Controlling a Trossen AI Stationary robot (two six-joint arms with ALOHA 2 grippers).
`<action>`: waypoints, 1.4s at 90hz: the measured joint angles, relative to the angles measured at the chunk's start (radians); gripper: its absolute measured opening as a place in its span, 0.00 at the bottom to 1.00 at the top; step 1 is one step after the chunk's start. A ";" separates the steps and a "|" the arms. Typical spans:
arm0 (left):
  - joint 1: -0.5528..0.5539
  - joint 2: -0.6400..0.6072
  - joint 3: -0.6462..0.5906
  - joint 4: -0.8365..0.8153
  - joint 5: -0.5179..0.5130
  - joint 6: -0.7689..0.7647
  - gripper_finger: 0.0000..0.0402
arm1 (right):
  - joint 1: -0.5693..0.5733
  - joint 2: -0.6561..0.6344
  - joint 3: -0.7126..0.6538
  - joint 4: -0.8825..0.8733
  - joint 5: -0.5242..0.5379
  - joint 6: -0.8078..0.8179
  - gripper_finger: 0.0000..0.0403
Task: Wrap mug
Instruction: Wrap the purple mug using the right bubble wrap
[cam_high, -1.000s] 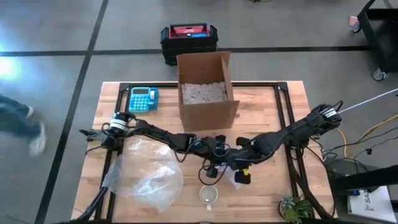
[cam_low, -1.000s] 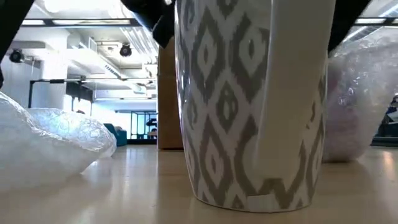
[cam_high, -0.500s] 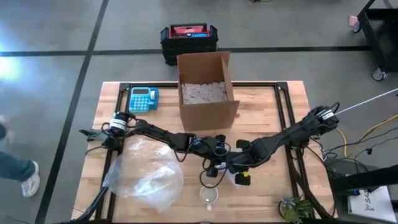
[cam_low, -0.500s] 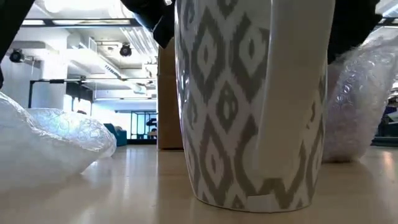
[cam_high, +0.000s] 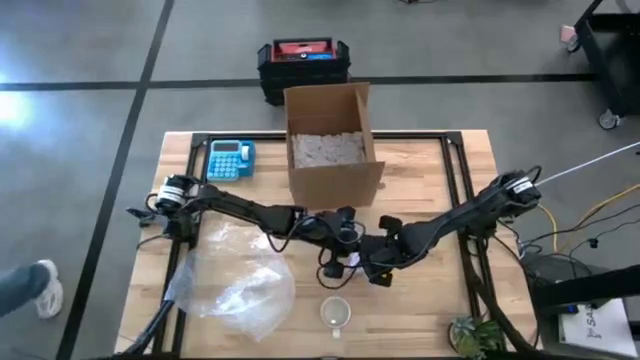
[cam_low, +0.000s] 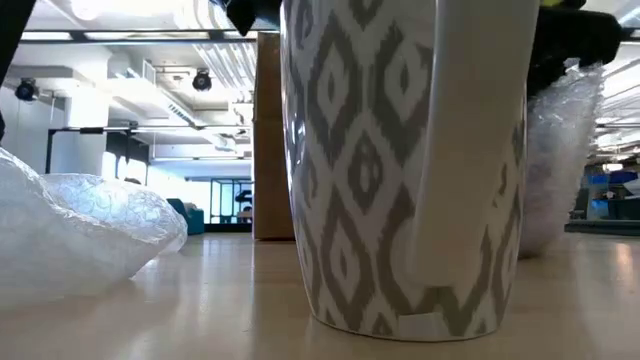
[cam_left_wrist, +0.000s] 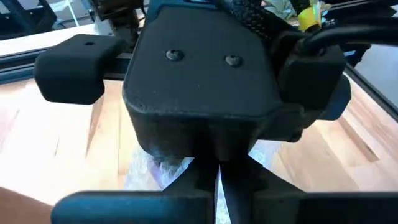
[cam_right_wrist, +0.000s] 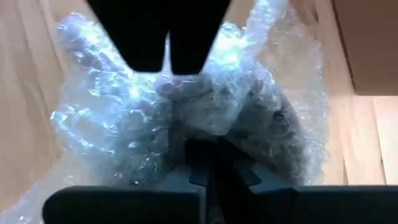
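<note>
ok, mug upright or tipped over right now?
Upright. The low view shows the mug standing on its base on the table, handle vertical; from above its open rim faces up. No wrap on it yet.

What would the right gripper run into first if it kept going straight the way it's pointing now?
Probably the left gripper. The right gripper is shut on a crumpled piece of clear bubble wrap, and the left arm's dark fingers sit right behind that wad, though the depth between them is hard to judge.

Patterned white mug (cam_low: 405, 165) upright near front table edge.
</note>
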 joint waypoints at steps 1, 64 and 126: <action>0.000 0.000 0.000 -0.003 0.001 0.000 0.00 | 0.000 -0.001 0.003 -0.003 -0.006 -0.001 0.01; 0.004 -0.002 0.003 -0.036 0.009 0.032 0.00 | -0.028 0.020 0.083 -0.039 -0.019 -0.066 0.01; 0.007 -0.005 0.006 -0.140 -0.097 0.132 0.00 | -0.022 -0.063 0.154 -0.104 -0.121 -0.075 0.01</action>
